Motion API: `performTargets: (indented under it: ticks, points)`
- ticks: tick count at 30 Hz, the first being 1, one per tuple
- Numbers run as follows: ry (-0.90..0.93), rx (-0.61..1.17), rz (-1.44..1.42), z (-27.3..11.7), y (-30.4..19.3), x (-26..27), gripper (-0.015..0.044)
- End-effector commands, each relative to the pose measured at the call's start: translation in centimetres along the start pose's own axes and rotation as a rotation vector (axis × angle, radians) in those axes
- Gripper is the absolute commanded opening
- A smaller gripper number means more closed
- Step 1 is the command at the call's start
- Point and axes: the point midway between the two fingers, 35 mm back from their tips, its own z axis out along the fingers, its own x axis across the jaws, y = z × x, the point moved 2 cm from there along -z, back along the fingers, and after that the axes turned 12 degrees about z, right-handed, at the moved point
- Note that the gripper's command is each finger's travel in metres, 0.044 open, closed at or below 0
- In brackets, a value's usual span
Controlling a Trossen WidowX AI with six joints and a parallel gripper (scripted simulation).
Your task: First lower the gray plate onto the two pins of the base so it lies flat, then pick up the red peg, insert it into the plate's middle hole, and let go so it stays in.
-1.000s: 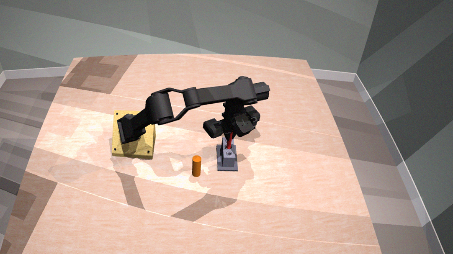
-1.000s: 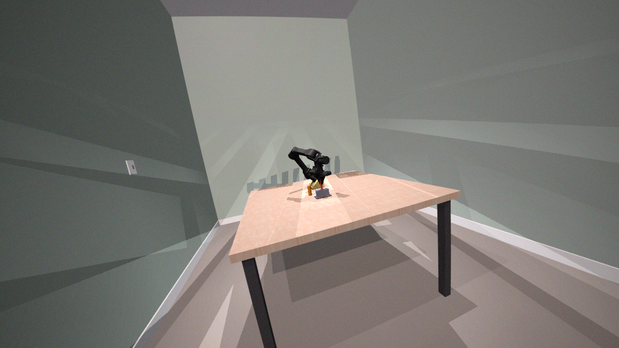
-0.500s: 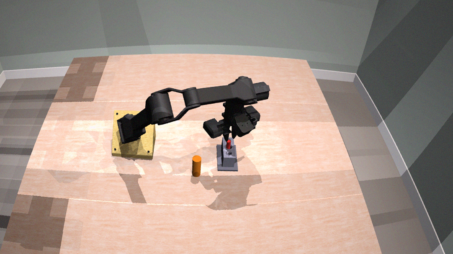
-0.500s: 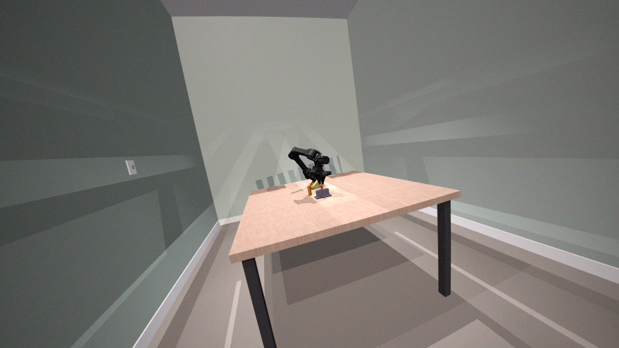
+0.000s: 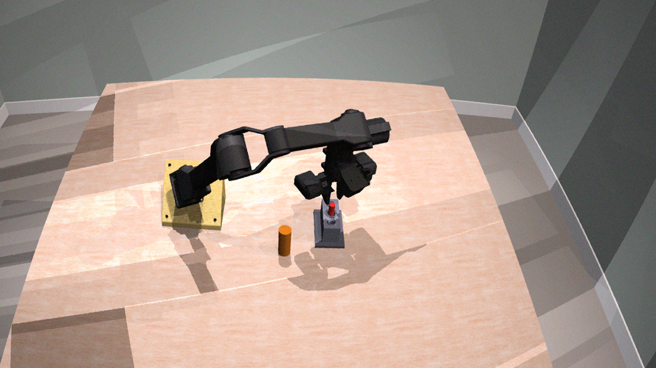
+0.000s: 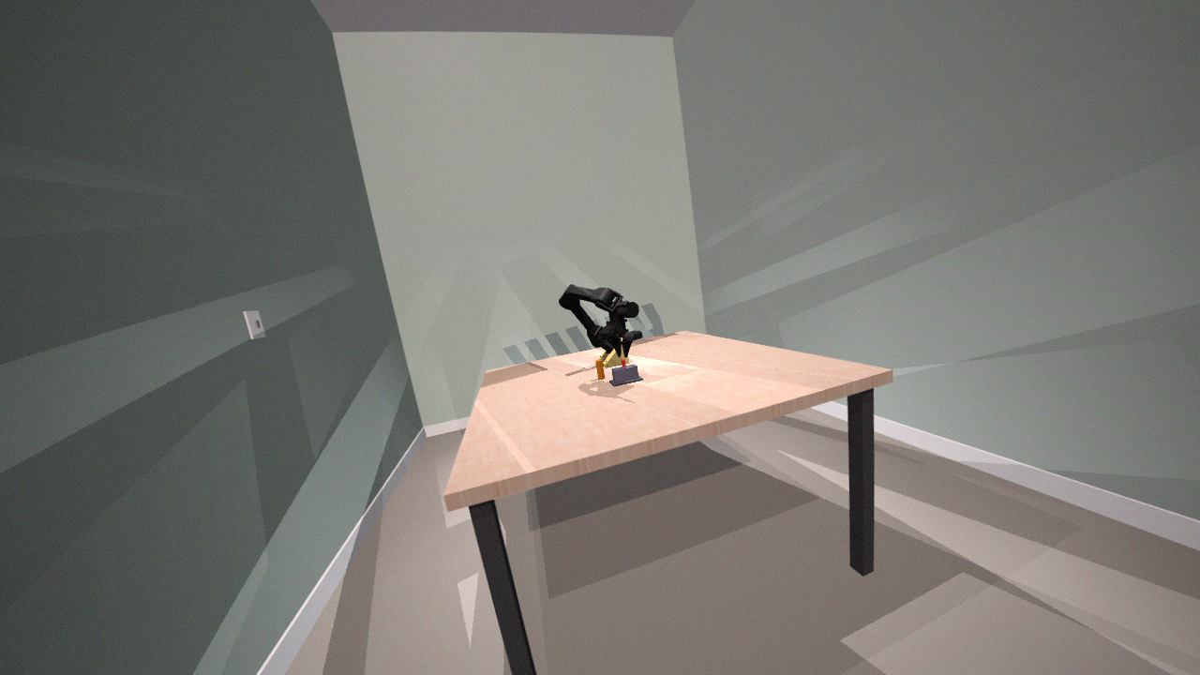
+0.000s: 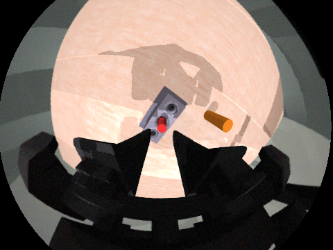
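Note:
The gray plate [image 5: 339, 222] [image 7: 171, 118] sits level on top of the gray base [image 5: 319, 236] [image 7: 150, 116]; the seam between them and the pins cannot be made out. The red peg [image 5: 331, 209] [image 6: 623, 363] [image 7: 161, 125] stands in the plate's middle hole with only a short length sticking up. Whether it is at full depth cannot be told. My gripper [image 5: 333, 199] [image 7: 162, 132] is open just above the peg, with its fingertips apart on either side of the peg's top in the wrist view and space between them and the peg.
An orange cylinder [image 5: 284, 241] [image 6: 600, 369] [image 7: 217, 121] stands upright beside the base, on the arm-mount side. The yellow mounting block [image 5: 213, 208] carries the arm farther left in the top view. The arm reaches over from there.

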Motion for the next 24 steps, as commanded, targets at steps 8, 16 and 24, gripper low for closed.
performTargets:
  ticks: [8,16,24]
  points:
    - [0.001,-0.005,0.0,-0.7,-0.1,0.0,0.015]
    - [0.001,-0.004,0.0,-1.2,-0.1,0.0,0.015]
    - [0.001,-0.004,0.0,-1.7,0.0,0.0,0.015]
